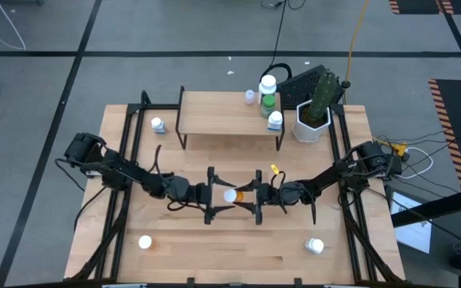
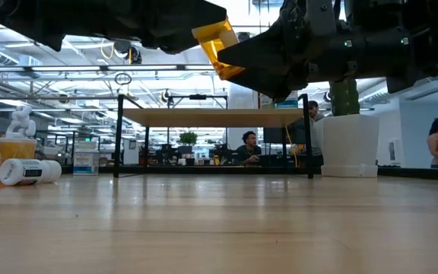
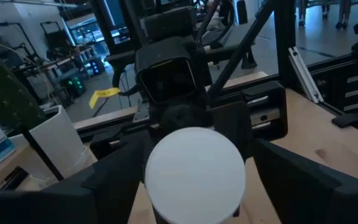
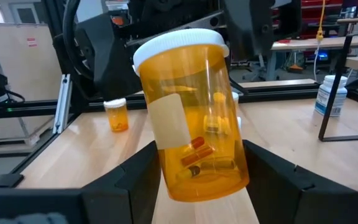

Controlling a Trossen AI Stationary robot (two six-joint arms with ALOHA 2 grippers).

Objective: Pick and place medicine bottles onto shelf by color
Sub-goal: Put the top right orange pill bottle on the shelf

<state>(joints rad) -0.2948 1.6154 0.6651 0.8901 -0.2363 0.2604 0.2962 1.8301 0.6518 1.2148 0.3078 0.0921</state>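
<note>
An orange medicine bottle with a white cap sits in mid-air at the table's middle, between my two grippers. My right gripper is shut on it from the table's right. My left gripper faces it from the left and is open. Its fingers stand on either side of the white cap, and I cannot tell whether they touch it. The shelf stands at the far side. It carries a green bottle and a white bottle at its right end. My right gripper pinches the orange bottle's lower body near its base between its two fingers. It comes roughly level from the table's right. The bottle is lifted clear of the table and is tilted, with its cap up and toward my left gripper.
A white bottle stands left of the shelf. An orange bottle is near-left and a white bottle near-right. The white cactus planter sits at the far right. Bare wood lies below the grippers.
</note>
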